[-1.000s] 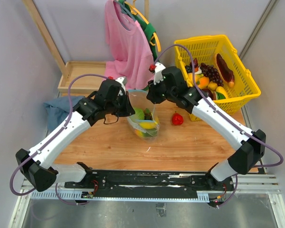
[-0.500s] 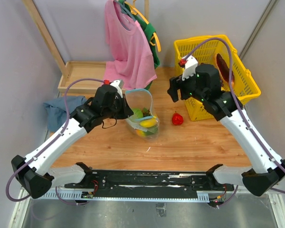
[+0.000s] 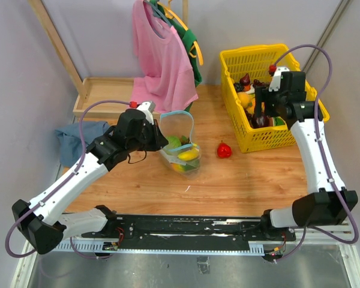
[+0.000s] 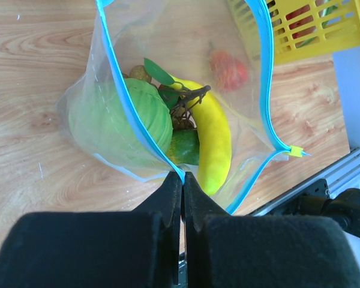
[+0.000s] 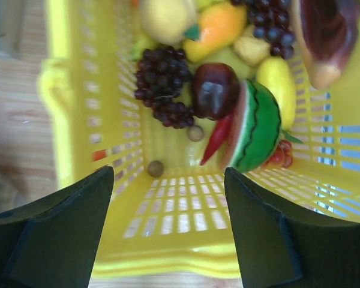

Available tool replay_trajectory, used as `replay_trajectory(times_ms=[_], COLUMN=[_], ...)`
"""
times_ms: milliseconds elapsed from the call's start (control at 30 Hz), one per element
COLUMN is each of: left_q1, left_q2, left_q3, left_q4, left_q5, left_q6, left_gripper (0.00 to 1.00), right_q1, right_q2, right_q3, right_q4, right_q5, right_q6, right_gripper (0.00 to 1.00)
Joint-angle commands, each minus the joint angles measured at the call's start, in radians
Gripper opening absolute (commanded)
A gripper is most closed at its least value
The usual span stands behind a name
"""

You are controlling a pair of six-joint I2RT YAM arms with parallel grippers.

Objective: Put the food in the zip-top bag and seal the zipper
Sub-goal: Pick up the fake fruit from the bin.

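Where the zip-top bag (image 3: 179, 139) stands: mid-table on the wooden table (image 3: 228, 186), mouth up and gaping, well left of the yellow mesh basket (image 3: 300, 123)
left gripper (image 4: 183, 180): closed, its two fingers pressed together on the bag's near rim, right on the teal strip; seen from above it (image 3: 162, 140) sits at the bag's left edge
zipper (image 4: 129, 105): unsealed, its two teal lines spread wide apart in a loop around the mouth, with a small yellow-green slider tab (image 4: 295, 150) at the right end
food in the bag: a green round fruit (image 4: 117, 120) at the left, a banana (image 4: 215, 144) at the right, between them a tan berry cluster (image 4: 181, 111) with a green leaf, and a darker green piece (image 4: 183, 147) underneath
red fruit (image 3: 224, 150): lying on the table just right of the bag, outside it; from the left wrist it shows blurred through the clear plastic
right gripper (image 5: 168, 180): jaws wide apart with nothing between them, hanging above the basket's interior (image 3: 263, 113)
food in the basket: purple grapes (image 5: 162, 84), a dark red round fruit (image 5: 215, 90), a watermelon slice (image 5: 252, 129), a red chilli (image 5: 216, 141), an orange piece (image 5: 219, 27), and two small loose brown balls on the floor
behind: pink shirt (image 3: 159, 54) on a hanger, blue cloth (image 3: 75, 135) at the table's left
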Motion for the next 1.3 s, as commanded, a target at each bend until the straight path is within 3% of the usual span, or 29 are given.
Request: replay_trajectory(times_ms=[0,200,433,800,1067,1267], left_q1=[-0.001,-0.002,-0.001,-0.001,-0.001,-0.002], left_q2=[-0.024,-0.033,-0.043,-0.061,-0.061,-0.064], left_q3=[-0.005,-0.023,-0.033,-0.047,-0.071,-0.083], left_q4=[0.053,0.068,0.084,0.098,0.125,0.14], left_q5=[-0.001,0.011,0.03,-0.016,-0.012,-0.006], left_q6=[0.021,0.025,0.027,0.063,0.107,0.133], left_gripper=[0.0,0.0,0.0,0.0,0.0,0.0], right_q1=[-0.128,-0.231,-0.236,-0.282,-0.329,-0.343], right_q2=[0.064,0.23,0.397,0.403,0.479,0.588], right_q3=[0.054,0.135,0.165,0.12,0.134,0.169], right_q4=[-0.021,-0.005,0.033,-0.034,-0.027,-0.026], right_q5=[-0.093,-0.177,-0.182,0.063,0.067,-0.031], right_q6=[0.045,0.059,0.069,0.029,0.021,0.009], right_gripper=[0.75,0.74,0.76,0.81,0.85,0.92])
